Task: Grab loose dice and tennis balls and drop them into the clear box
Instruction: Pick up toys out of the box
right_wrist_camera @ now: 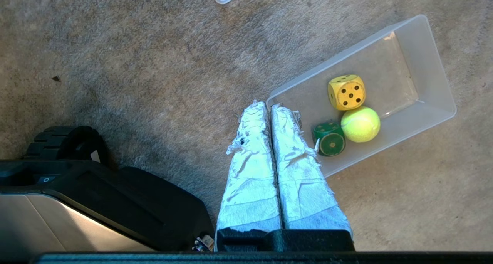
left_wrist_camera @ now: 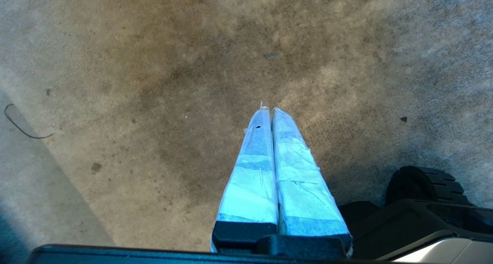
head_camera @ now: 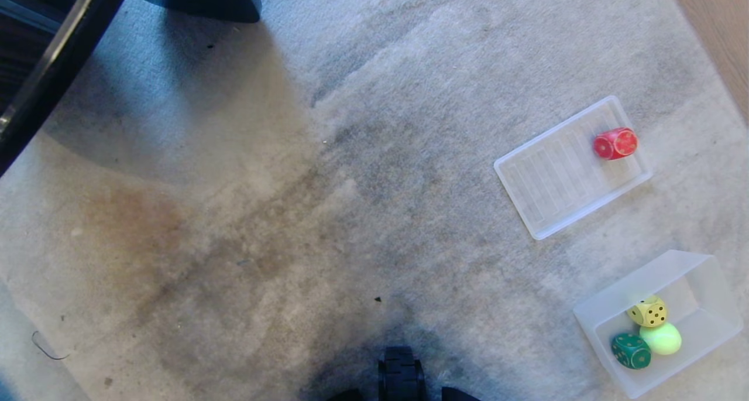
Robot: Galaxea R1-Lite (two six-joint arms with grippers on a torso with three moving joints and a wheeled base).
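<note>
Right gripper [right_wrist_camera: 268, 106]: both tape-wrapped fingers pressed flat together along their length, nothing between them, hanging above the carpet [right_wrist_camera: 134, 63] and touching no object. In the right wrist view its tips sit in front of the near corner of the clear box [right_wrist_camera: 439, 90]; whether they are over the rim or short of it cannot be told.

Contents of the clear box, all lying just past the right fingertips and off to one side:
- green die [right_wrist_camera: 329, 139], nearest the tips, just beside the right-hand finger in the picture.
- tennis ball [right_wrist_camera: 360, 124], touching or nearly touching the green die, farther from the tips.
- yellow die [right_wrist_camera: 346, 92], just beyond the ball, five-pip face toward the camera.

Red die [head_camera: 615, 143]: well ahead of the right gripper, lying in the far end of the shallow ribbed tray [head_camera: 529, 178], which sits beyond the clear box and apart from it.

Left gripper [left_wrist_camera: 269, 110]: fingers closed against each other, empty, over stained carpet with no task object near it; the base wheel [left_wrist_camera: 423, 183] lies to its side.

Neither gripper shows in the head view.
</note>
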